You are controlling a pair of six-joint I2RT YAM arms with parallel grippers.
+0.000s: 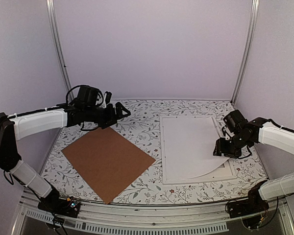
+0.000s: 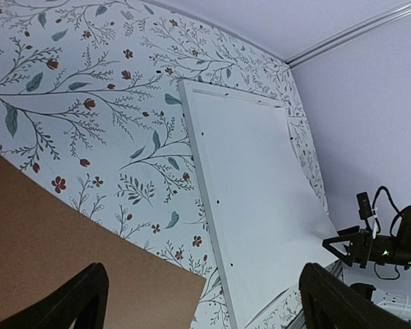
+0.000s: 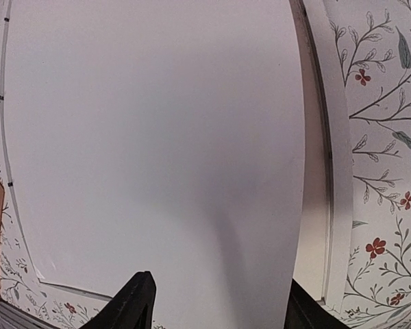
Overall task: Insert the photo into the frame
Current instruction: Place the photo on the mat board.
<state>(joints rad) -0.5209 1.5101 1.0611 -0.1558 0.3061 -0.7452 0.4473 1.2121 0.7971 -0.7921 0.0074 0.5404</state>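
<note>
Open strip of floral table [image 1: 149, 129] between brown board [image 1: 108, 159] and frame [image 1: 186, 181], photo [image 1: 191, 142] curling up at its near edge

Photo [image 1: 191, 147] back matt white paper; board [image 1: 108, 161] matt brown card.

Left gripper [image 1: 118, 111] hovers, jaws spread wide; right gripper [image 1: 219, 149] low, jaws parted
</note>
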